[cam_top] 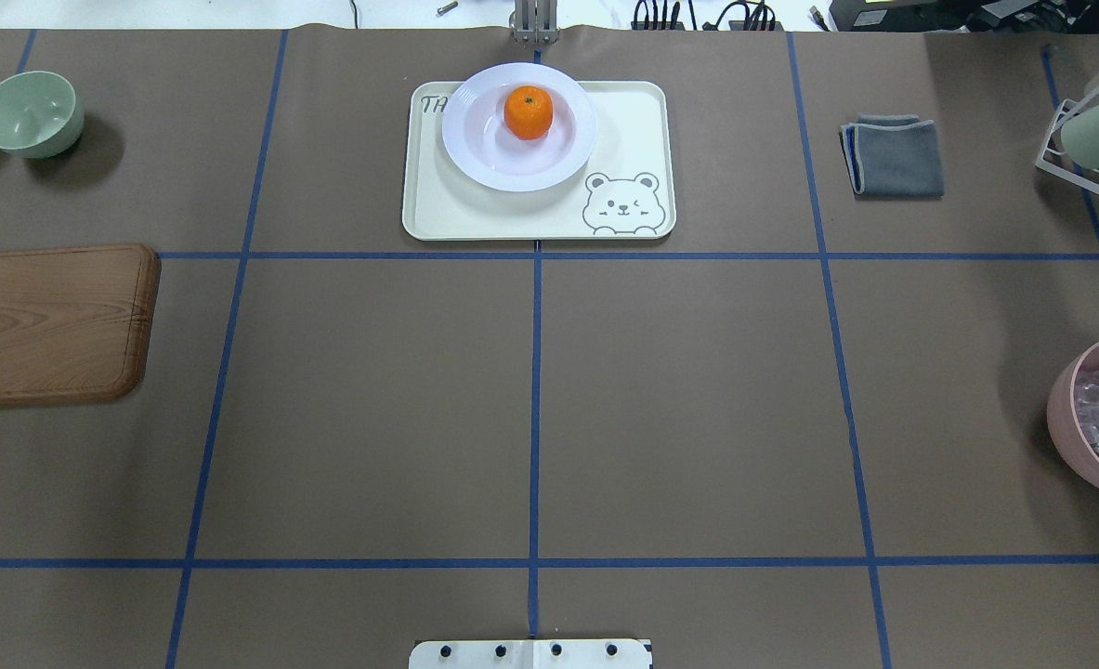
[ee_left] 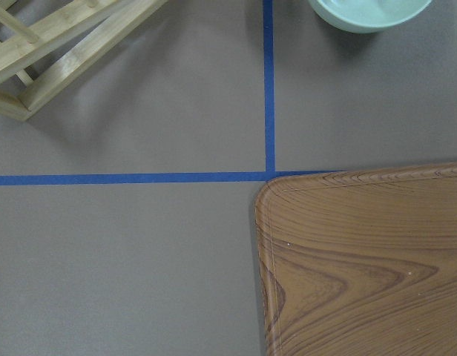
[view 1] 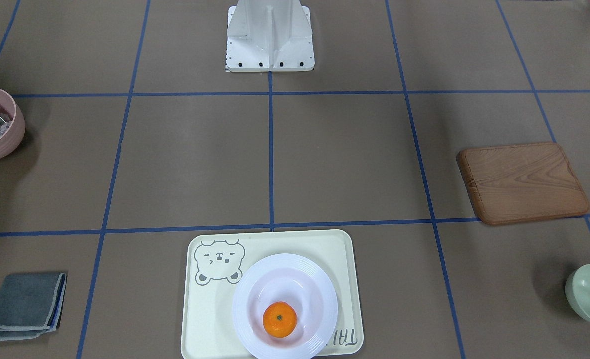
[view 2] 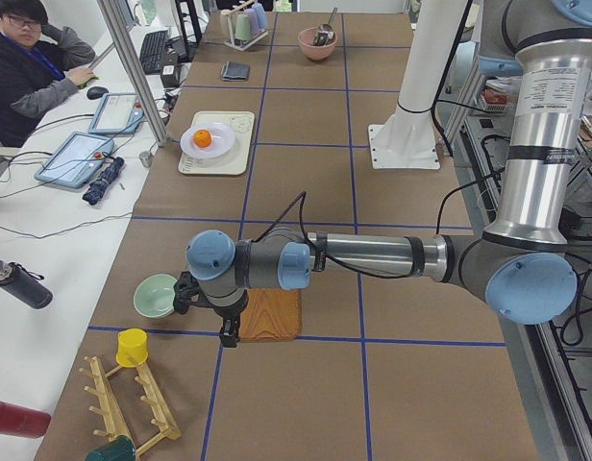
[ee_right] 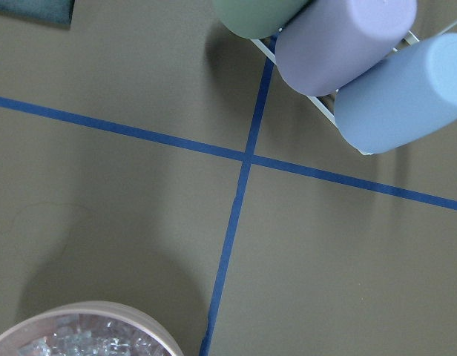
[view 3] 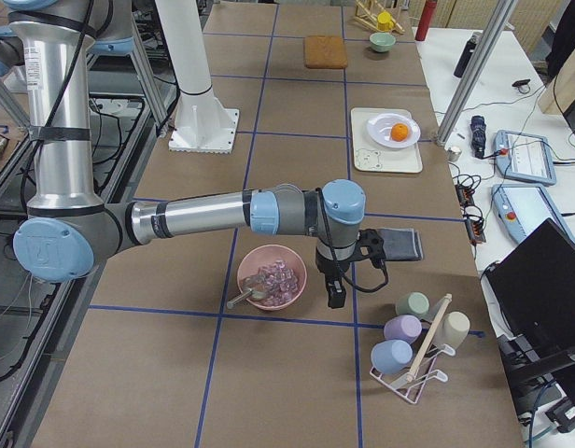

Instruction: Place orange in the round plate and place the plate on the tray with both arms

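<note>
Brown tabletop point(view 1: 195, 159); small glossy round orange point(view 1: 280, 319)

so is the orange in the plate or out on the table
In: the orange sits inside the plate, which rests on the tray.

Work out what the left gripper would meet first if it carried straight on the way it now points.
The left gripper points straight down, so it would probably meet the brown table just beside the wooden board, or perhaps the board's edge; depth is unclear.
</note>
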Controlling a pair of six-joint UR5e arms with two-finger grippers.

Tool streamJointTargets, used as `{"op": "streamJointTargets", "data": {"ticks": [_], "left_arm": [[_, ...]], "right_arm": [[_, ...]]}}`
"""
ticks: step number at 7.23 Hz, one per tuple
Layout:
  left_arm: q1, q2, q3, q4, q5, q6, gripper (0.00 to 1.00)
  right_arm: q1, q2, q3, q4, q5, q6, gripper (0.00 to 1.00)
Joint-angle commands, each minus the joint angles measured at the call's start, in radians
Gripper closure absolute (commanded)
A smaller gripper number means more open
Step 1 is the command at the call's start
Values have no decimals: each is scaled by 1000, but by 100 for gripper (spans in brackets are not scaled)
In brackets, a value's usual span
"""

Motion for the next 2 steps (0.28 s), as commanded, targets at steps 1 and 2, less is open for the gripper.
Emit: {"op": "streamJointTargets", "data": {"ticks": [1,2], "left_arm": [[0,-1,0,0,0,0,2],[0,0,0,0,0,0,2]], "right_arm": [[0,0,0,1,0,-1,0],[0,0,0,1,0,-1,0]]}}
